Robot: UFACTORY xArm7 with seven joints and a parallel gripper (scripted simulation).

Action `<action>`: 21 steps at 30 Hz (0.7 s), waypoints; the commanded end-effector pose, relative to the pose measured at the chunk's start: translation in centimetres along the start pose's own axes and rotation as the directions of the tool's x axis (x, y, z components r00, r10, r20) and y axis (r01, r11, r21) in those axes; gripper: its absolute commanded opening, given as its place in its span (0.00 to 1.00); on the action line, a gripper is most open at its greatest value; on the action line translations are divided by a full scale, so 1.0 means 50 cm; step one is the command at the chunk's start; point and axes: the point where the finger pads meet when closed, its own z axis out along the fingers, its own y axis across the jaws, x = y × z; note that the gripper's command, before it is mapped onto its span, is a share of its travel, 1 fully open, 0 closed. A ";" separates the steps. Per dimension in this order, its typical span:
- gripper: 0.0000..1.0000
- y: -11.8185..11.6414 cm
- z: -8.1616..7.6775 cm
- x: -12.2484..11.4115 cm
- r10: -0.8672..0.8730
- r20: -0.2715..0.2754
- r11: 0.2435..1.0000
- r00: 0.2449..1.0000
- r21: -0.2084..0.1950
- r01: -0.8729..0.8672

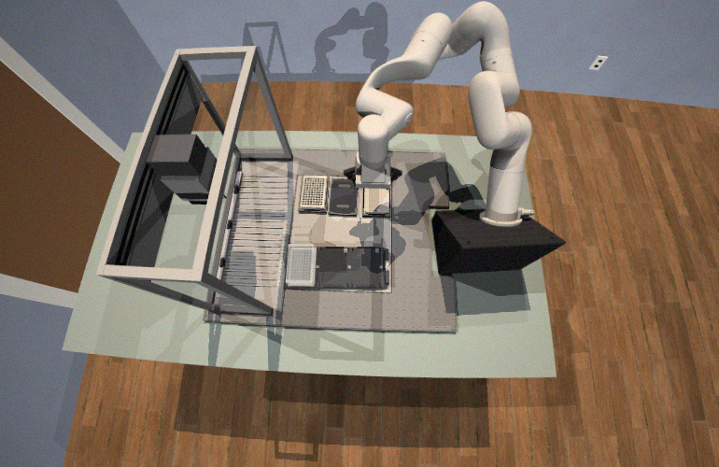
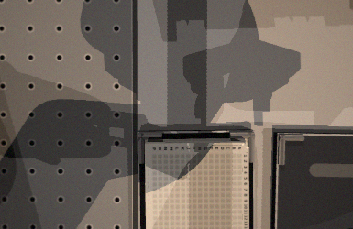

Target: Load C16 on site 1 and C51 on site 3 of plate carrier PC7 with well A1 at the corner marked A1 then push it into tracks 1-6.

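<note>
My gripper (image 1: 374, 190) is open and empty, and hovers over nest S1. The fine-welled plate C16 (image 1: 376, 204) sits in that nest, and in the wrist view (image 2: 196, 185) it fills the lower middle; my fingers are out of that view. Nest S2 (image 1: 343, 196) beside it looks dark and empty, also in the wrist view (image 2: 318, 180). The 96-well plate C15 (image 1: 312, 192) sits in nest S3. The dark carrier PC7 (image 1: 349, 268) lies on the apron in front of the rails. A white block, C51 (image 1: 301, 265), sits on the carrier's end nearest the rails. The carrier's other two sites look bare.
The loading rails (image 1: 259, 231) run under the tall instrument frame (image 1: 195, 164) at the left. The arm's black base (image 1: 492, 239) stands to the right of the carrier. A perforated plate (image 2: 61, 114) lies beside nest S1.
</note>
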 end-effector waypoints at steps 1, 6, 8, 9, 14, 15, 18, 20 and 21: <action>1.00 -0.021 -0.005 -0.028 0.000 -0.025 1.000 1.000 -0.021 0.000; 1.00 -0.034 -0.002 -0.041 0.000 -0.025 1.000 1.000 -0.020 0.000; 1.00 -0.034 -0.002 -0.041 0.000 -0.025 1.000 1.000 -0.020 0.000; 1.00 -0.034 -0.002 -0.041 0.000 -0.025 1.000 1.000 -0.020 0.000; 1.00 -0.034 -0.002 -0.041 0.000 -0.025 1.000 1.000 -0.020 0.000; 1.00 -0.034 -0.002 -0.041 0.000 -0.025 1.000 1.000 -0.020 0.000; 1.00 -0.034 -0.002 -0.041 0.000 -0.025 1.000 1.000 -0.020 0.000; 1.00 -0.034 -0.002 -0.041 0.000 -0.025 1.000 1.000 -0.020 0.000; 1.00 -0.034 -0.002 -0.041 0.000 -0.025 1.000 1.000 -0.020 0.000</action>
